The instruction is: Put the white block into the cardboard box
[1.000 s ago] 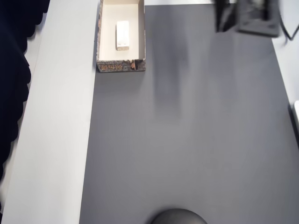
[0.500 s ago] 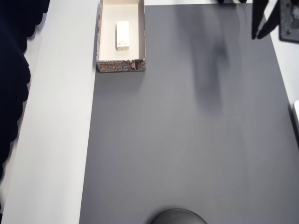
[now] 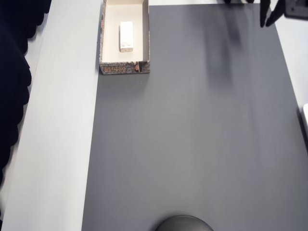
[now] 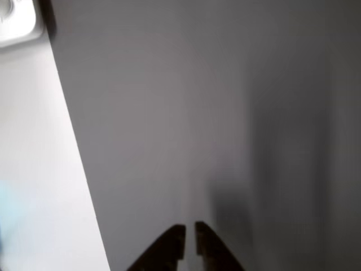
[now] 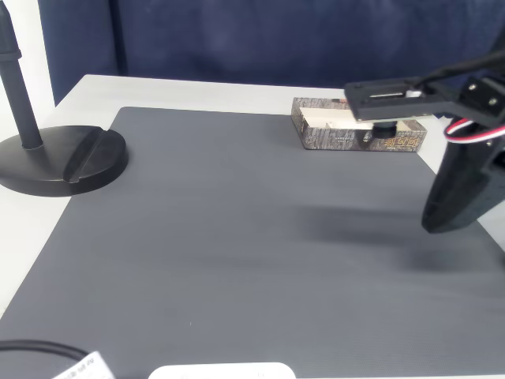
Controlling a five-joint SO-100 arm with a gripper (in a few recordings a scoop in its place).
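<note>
White block (image 3: pixel 126 36) sits in the cardboard box (image 3: pixel 145 38), claw (image 4: pixel 189 243) nearly shut and empty; only a stray swing could knock the box.

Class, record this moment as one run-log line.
white block: lying inside cardboard box | gripper: nearly shut, empty, over grey mat away from box

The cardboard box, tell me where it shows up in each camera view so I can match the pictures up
Overhead view: the cardboard box sits at the top edge, left of centre, with the white block lying inside it.
Fixed view: the box stands at the far right of the table, partly behind the arm.
Wrist view: not in it.
Shared landmark: the dark grey mat.
</note>
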